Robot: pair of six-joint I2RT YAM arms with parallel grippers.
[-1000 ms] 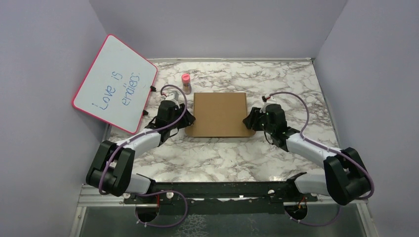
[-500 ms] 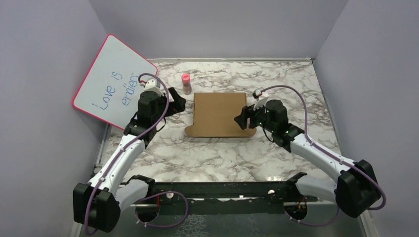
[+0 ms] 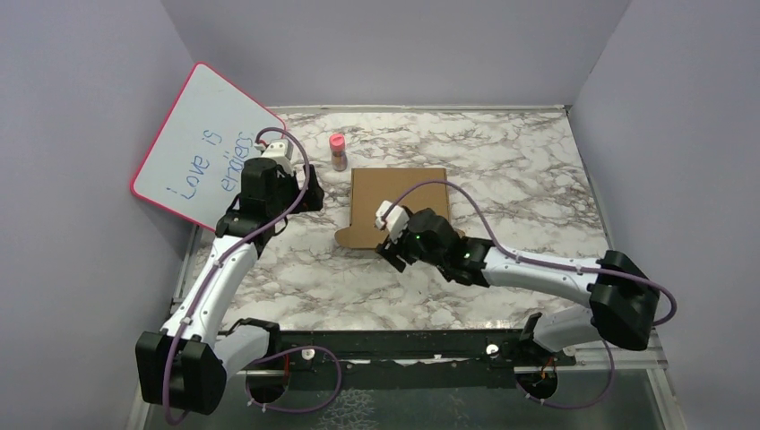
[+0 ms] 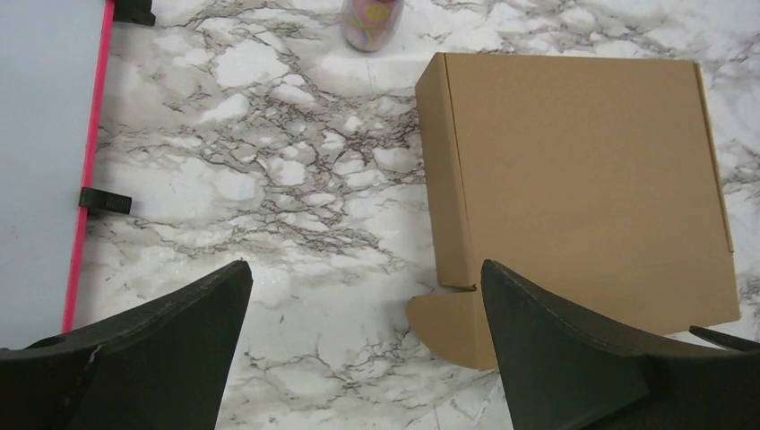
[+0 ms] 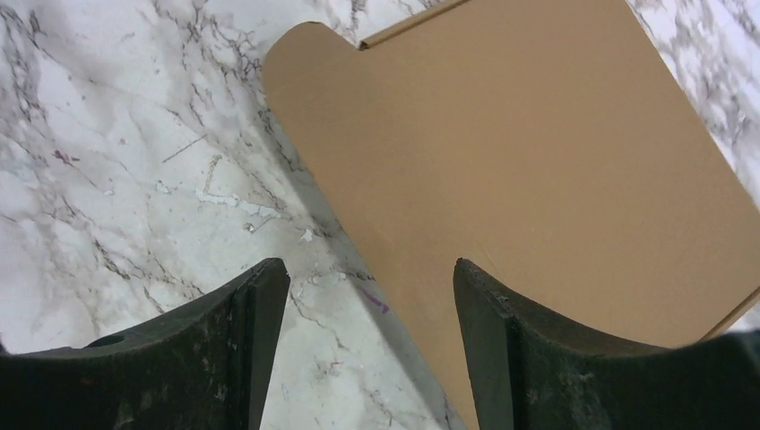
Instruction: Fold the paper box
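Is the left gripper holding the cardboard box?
No, the left gripper is open with only the marble tabletop between its fingers, and the cardboard box lies flat off to one side.

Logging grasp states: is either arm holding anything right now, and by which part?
Nothing is held. The left gripper hangs open over the marble table beside the paper box; the right gripper is open above its front edge.

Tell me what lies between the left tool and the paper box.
Only bare marble tabletop, as the left wrist view shows, between the left tool and the paper box. The pink-capped bottle stands farther back, off that line.
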